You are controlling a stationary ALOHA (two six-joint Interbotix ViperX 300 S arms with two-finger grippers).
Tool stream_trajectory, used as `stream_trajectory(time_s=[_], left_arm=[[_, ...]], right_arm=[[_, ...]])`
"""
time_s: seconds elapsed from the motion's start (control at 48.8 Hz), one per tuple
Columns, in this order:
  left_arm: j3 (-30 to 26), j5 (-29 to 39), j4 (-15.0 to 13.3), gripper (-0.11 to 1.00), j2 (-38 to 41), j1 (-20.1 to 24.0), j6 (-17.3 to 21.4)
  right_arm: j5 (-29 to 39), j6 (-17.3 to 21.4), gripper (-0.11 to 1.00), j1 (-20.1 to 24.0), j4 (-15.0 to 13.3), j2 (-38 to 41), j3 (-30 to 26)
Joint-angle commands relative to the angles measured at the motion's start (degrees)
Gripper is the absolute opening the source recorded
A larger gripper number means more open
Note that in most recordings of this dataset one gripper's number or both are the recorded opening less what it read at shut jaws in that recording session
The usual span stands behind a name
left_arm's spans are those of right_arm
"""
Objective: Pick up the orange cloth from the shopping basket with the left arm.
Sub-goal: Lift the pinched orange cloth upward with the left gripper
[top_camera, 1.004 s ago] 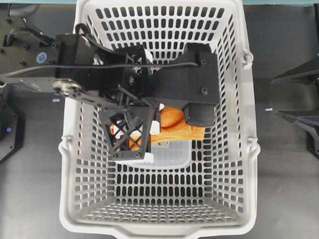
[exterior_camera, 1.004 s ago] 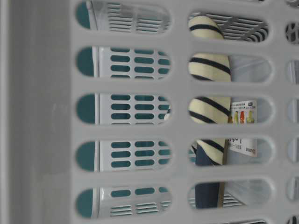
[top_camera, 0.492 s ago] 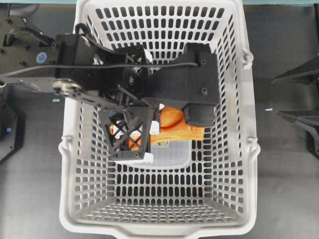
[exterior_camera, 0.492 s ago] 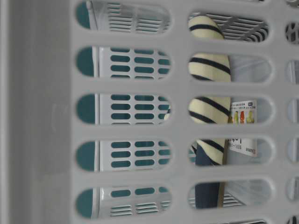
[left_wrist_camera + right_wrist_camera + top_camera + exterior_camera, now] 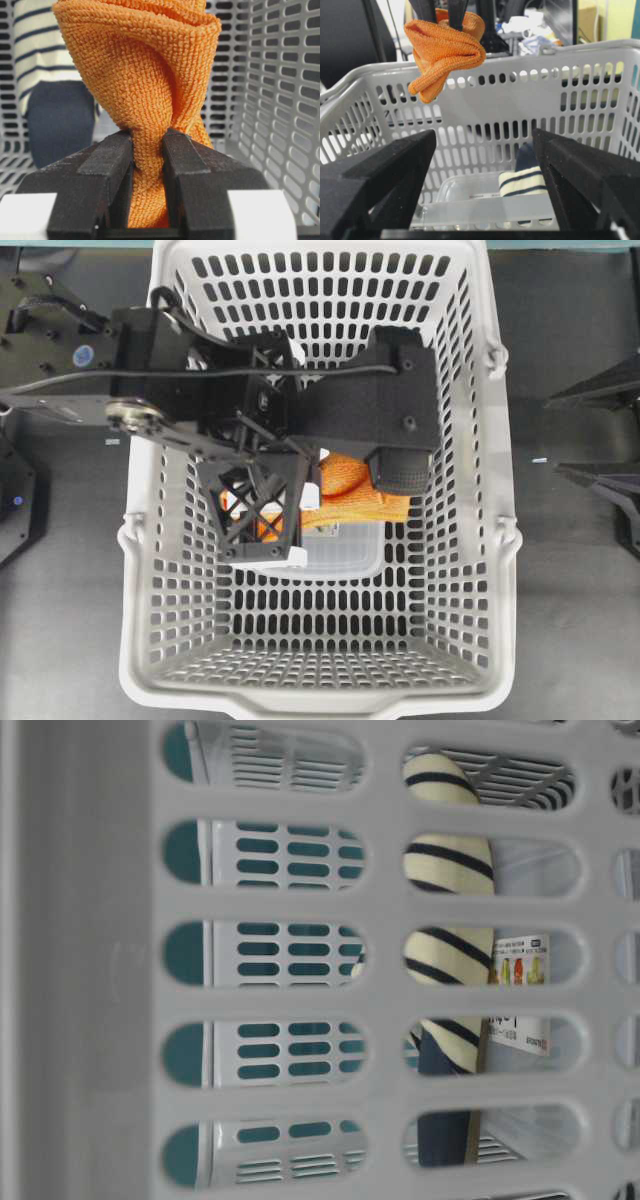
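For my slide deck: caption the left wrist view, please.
Left gripper pinching the bunched orange cloth inside the shopping basket, striped slipper behind.

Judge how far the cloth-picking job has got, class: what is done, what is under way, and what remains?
Done: the left pincer is shut on the orange cloth. In hand: the right wrist view shows the cloth hanging about level with the shopping basket rim, off the floor. Left: little, perhaps lifting it fully clear. The striped slipper lies inside; the right pincer is open.

Even light; blurred table-level foreground.
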Motion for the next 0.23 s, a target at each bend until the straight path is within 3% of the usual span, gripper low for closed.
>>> stream_trajectory(time_s=[0.0,0.205], left_arm=[[-0.79,0.26,0.18,0.14,-1.58,0.09,-0.09],[-0.70,1.32,0.18,0.14,-1.58,0.18,-0.09]], right_arm=[[-0.26,0.09,0.75,0.09,0.18,0.09,-0.35],[-0.26,0.18,0.75,0.18,0.18,-0.88,-0.44]])
